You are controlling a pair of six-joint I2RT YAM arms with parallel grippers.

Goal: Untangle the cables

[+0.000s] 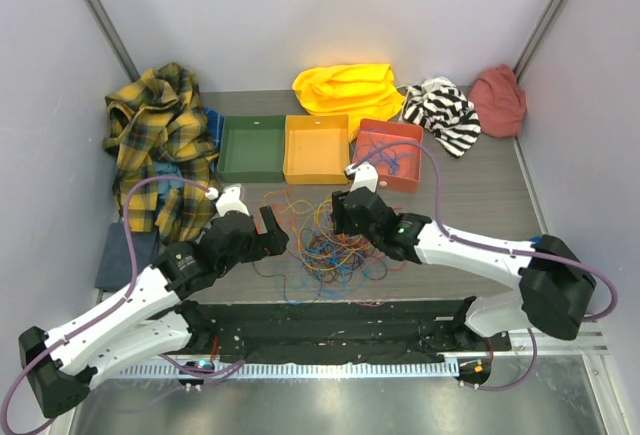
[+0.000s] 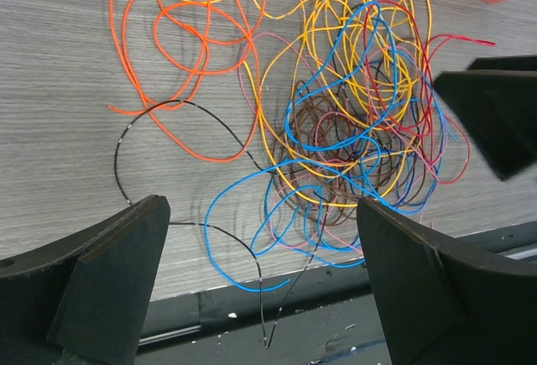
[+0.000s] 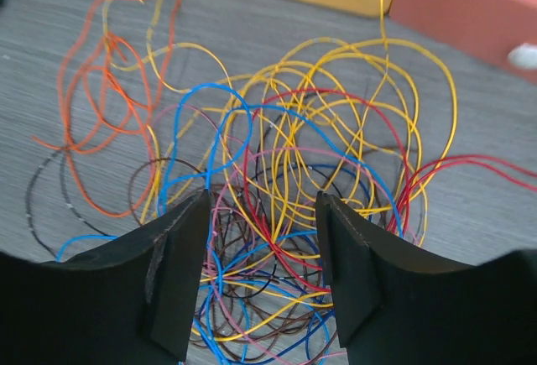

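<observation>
Right gripper (image 3: 262, 214) hovering over cables (image 3: 285, 155), jaws apart, gripping nothing. Left gripper (image 2: 260, 231) likewise spread, empty. Recommending: pinching outlying orange cable (image 2: 124, 38) singly, drawing leftward slowly.

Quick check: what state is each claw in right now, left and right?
Left claw: open, holding nothing, over the cables.
Right claw: open, straddling the cables, nothing clamped.

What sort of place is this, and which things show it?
Probably a robot test cell: plain walls around a table, coloured trays, and tangled cables near the left gripper and right gripper.
</observation>
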